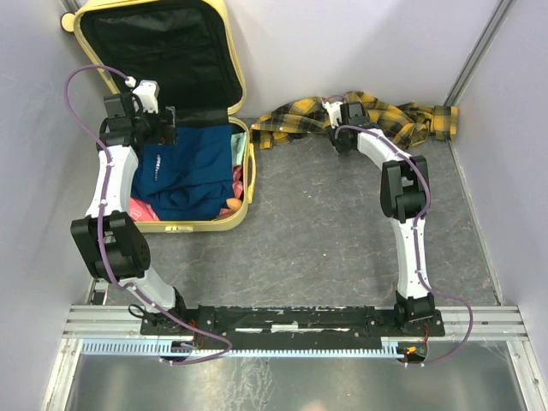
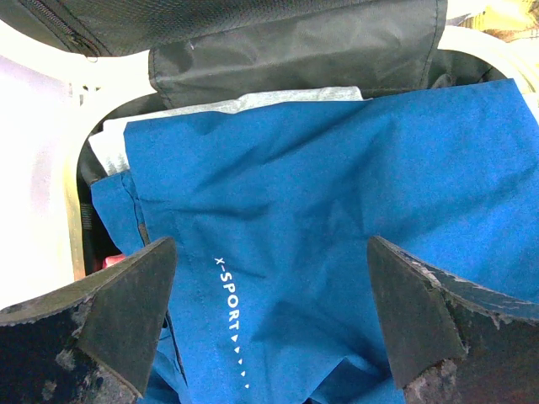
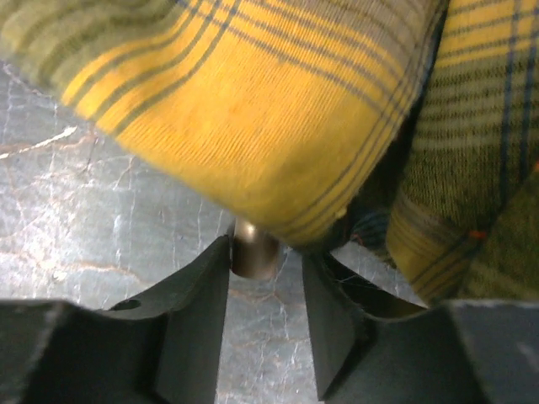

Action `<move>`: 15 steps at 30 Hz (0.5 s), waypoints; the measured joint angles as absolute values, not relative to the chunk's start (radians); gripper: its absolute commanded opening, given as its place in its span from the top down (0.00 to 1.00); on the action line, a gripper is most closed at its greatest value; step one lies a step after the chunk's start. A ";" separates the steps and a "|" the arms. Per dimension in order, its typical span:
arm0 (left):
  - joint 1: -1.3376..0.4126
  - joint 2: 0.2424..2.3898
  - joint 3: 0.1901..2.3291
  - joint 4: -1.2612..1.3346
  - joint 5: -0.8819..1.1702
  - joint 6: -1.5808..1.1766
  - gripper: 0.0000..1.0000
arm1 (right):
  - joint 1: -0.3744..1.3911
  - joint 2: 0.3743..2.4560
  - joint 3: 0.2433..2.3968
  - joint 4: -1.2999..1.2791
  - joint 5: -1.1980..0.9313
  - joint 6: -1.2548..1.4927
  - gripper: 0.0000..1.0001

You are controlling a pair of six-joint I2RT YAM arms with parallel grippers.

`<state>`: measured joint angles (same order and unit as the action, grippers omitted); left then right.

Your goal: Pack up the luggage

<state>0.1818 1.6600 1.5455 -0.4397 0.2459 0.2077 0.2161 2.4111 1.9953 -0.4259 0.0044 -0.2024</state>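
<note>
Luggage: far left of worktop, lid raised behind base. Garment: inside base, uppermost. Cloth: right of luggage, on worktop, along rear wall.

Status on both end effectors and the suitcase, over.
Left end effector open, over blue garment in suitcase. Right end effector narrow, at plaid cloth edge, grip unclear. Suitcase lid up, cloth lying outside it.
</note>
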 measured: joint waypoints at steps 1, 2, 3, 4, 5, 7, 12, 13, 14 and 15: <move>0.182 1.660 1.546 -0.439 0.246 0.208 0.01 | 0.216 2.420 2.006 -0.422 0.006 -0.205 0.63; 0.182 1.660 1.546 -0.440 0.246 0.208 0.01 | 0.216 2.432 2.019 -0.421 0.008 -0.207 0.68; 0.182 1.660 1.546 -0.440 0.246 0.208 0.01 | 0.216 2.439 2.027 -0.417 0.009 -0.210 0.72; 0.182 1.660 1.546 -0.440 0.246 0.208 0.01 | 0.216 2.443 2.032 -0.417 0.012 -0.211 0.76; 0.182 1.660 1.546 -0.440 0.246 0.208 0.01 | 0.216 2.444 2.033 -0.417 0.013 -0.211 0.80; 0.182 1.660 1.546 -0.440 0.246 0.208 0.01 | 0.216 2.444 2.033 -0.418 0.012 -0.206 0.87; 0.182 1.660 1.546 -0.440 0.246 0.208 0.01 | 0.216 2.385 1.950 -0.413 -0.022 -0.194 0.98; 0.182 1.660 1.546 -0.440 0.246 0.208 0.01 | 0.215 2.356 1.908 -0.417 -0.043 -0.187 0.98; 0.182 1.660 1.546 -0.440 0.246 0.208 0.01 | 0.215 2.325 1.869 -0.423 -0.073 -0.184 0.98; 0.182 1.660 1.546 -0.440 0.246 0.208 0.01 | 0.214 2.289 1.824 -0.426 -0.115 -0.181 0.98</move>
